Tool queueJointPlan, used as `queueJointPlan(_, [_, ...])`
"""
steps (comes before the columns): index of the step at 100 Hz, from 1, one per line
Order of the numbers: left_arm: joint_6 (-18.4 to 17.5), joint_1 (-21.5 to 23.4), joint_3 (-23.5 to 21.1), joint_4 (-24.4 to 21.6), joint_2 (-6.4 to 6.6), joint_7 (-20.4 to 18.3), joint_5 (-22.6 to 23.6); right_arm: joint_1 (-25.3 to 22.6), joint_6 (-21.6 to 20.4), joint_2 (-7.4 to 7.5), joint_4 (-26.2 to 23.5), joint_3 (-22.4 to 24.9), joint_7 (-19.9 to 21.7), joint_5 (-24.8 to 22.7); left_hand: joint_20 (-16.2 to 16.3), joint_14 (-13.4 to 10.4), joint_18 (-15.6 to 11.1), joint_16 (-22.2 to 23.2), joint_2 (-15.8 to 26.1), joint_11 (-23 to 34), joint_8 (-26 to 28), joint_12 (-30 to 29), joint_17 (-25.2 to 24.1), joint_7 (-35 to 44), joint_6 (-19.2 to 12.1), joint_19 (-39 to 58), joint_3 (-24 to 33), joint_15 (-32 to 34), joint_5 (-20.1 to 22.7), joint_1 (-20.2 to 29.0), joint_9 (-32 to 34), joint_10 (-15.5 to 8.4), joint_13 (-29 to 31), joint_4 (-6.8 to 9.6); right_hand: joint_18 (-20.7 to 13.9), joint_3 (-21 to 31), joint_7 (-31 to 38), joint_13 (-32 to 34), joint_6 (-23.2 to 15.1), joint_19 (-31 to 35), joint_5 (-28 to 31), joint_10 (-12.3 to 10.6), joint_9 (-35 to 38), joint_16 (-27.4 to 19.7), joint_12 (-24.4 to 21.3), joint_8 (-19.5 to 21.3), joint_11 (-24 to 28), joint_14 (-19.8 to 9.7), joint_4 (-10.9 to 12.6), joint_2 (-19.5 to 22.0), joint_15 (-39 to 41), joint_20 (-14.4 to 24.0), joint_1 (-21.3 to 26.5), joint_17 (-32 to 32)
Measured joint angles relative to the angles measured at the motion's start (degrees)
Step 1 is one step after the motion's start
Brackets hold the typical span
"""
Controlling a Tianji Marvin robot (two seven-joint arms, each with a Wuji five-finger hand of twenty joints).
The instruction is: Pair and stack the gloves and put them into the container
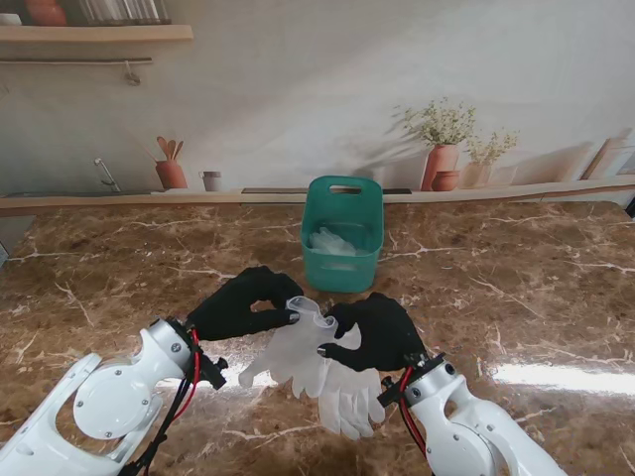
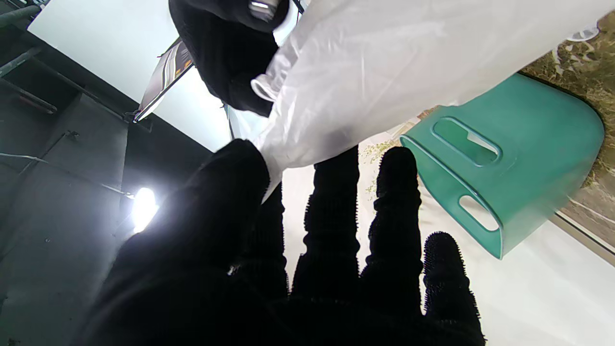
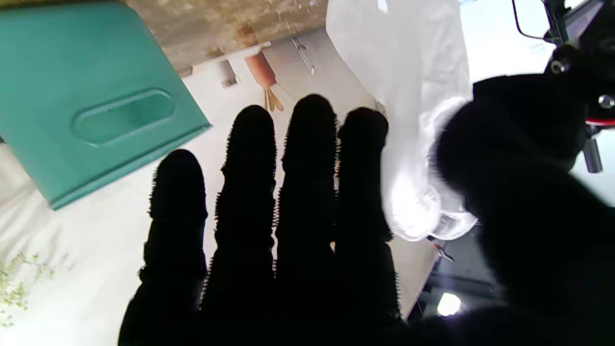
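Stand view: our left hand pinches and right hand is closing on the cuff of one glove, fingers trailing toward us; the container sits just beyond, dead ahead.

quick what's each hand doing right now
Left hand: part open on the white glove, pinching its cuff.
Right hand: closing on the same glove's cuff.

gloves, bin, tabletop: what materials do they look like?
Gloves: thin translucent white film, likely latex or vinyl; limp, with a rolled cuff. Bin: teal moulded plastic, matte, with handle slots. Tabletop: brown marble look with white veins and glossy glare; real stone or laminate, can't tell.
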Motion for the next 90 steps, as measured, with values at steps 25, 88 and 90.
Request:
queueJointPlan(25, [-2.6, 1.8, -1.8, -0.6, -0.01, 0.7, 1.5, -0.2, -2.4, -1.34, 0.8, 1.4, -12.0, -7.5, 1.5, 0.6, 2.0, 1.2, -1.9, 0.7, -5.3, 7.1, -0.7, -0.8, -1.7, -1.4, -0.3, 0.0, 3.2, -0.1, -7.4, -0.3, -2.1, 0.0, 0.3, 4.8, 7.0, 1.2, -5.1, 3.6, 2.4, -0.7, 2.8, 1.7, 6.2, 6.1, 2.8, -0.8, -1.3, -0.9, 5.4, 0.7, 1.9, 1.1])
queueJointPlan(88, [-13.0, 8.1, -1.9, -2.3, -0.58, 7.9, 1.7, -10.2, -9.7, -0.24, -9.4, 9.6, -11.3, -13.8, 1.1, 0.4, 5.3, -2.4, -5.0, -3.6, -6.8, -2.8, 0.1, -0.7, -2.3, 10.1, 7.1, -2.0, 5.3, -3.8, -5.4, -1.3, 2.2, -0.65, 0.3, 4.6, 6.3, 1.2, -5.1, 4.2, 2.2, -1.0, 2.8, 1.7, 6.8, 7.1, 2.8, -0.8, -1.7, 1.9, 5.4, 0.7, 1.9, 1.7])
queueJointPlan(90, [-13.2, 8.3, -1.8, -2.3, -0.62, 8.0, 1.2, -10.6, -9.9, -0.23, -9.8, 9.8, -10.6, -13.6, 0.9, 0.4, 5.3, -2.1, -5.1, -3.2, -6.8, -2.8, 0.3, -0.7, -2.3, 10.9, 8.0, -1.5, 5.3, -3.9, -4.0, -1.3, 2.8, -0.65, 0.3, 4.6, 6.3, 1.2, -5.1, 4.2, 2.2, -1.0, 2.8, 1.7, 6.8, 7.1, 2.8, -0.8, -1.7, 1.9, 5.4, 0.7, 1.9, 1.7])
